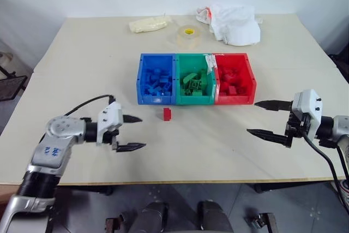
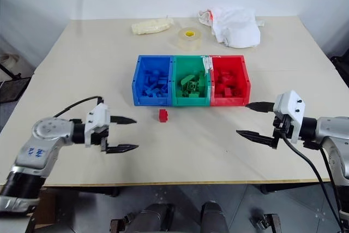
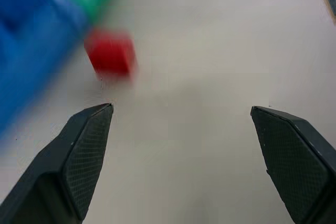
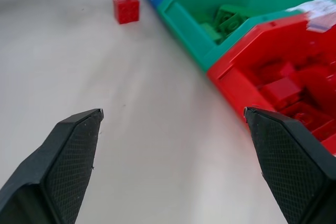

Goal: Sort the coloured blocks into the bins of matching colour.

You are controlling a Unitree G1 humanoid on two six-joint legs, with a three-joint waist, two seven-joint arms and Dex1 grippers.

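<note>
Nearest, the left hand (image 1: 132, 132) hovers over the bench (image 1: 82, 80) with fingers spread wide and nothing between them. The right hand (image 1: 264, 117) hangs at the opposite side, equally wide and empty. A lone red block (image 1: 167, 114) lies on the bench just ahead of the left hand, well apart from the right. Just beyond it stand the blue bin (image 1: 140, 80), green bin (image 1: 194, 59) and red bin (image 1: 250, 77), each holding blocks of its own colour.

Left gripper (image 1: 132, 132) and right gripper (image 1: 261, 117) hover apart (jaws spread wide, both empty).
</note>
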